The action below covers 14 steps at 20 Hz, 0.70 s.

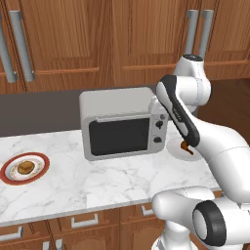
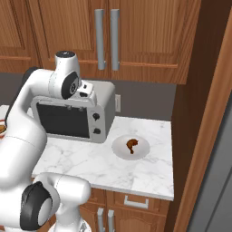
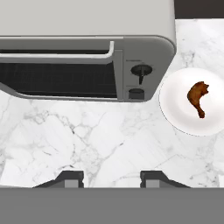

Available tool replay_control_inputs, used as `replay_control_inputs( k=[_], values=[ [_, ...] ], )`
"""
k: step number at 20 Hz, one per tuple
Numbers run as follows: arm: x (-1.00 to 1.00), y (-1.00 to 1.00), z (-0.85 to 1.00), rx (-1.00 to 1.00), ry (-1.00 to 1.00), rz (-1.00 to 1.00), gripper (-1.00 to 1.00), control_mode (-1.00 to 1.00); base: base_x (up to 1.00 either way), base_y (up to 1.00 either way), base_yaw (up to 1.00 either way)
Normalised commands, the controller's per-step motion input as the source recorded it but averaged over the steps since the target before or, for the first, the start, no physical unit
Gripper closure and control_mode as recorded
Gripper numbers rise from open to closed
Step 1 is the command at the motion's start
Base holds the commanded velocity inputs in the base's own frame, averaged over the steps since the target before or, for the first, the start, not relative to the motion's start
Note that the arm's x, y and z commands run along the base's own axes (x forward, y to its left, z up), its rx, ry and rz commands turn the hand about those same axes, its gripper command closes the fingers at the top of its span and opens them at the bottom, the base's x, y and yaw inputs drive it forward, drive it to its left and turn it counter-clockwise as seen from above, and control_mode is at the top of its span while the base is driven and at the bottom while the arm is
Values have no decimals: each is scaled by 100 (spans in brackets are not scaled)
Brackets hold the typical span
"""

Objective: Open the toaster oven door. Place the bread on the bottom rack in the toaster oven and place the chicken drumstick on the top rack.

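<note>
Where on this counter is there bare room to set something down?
Bare marble runs between the red-rimmed plate and the toaster oven, and along the counter's front edge. It's tighter on the oven's other side, beside the white plate holding the drumstick.

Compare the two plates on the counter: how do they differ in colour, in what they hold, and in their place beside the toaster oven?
The red-rimmed plate carries the round golden bread; the white plate is plain and carries the elongated orange-brown chicken drumstick. The red-rimmed plate lies well off the toaster oven on its window side; the white plate lies close by its knob side. Both are round and rest flat on the marble counter.
</note>
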Motion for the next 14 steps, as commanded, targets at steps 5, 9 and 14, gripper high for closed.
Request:
replay_control_inputs(
  k=[5,9,14],
  values=[
    [0,0,0,0,0,0,-100,100,0,0,0],
    [0,0,0,0,0,0,-100,100,0,0,0],
    [0,0,0,0,0,0,-100,100,0,0,0]
  ],
)
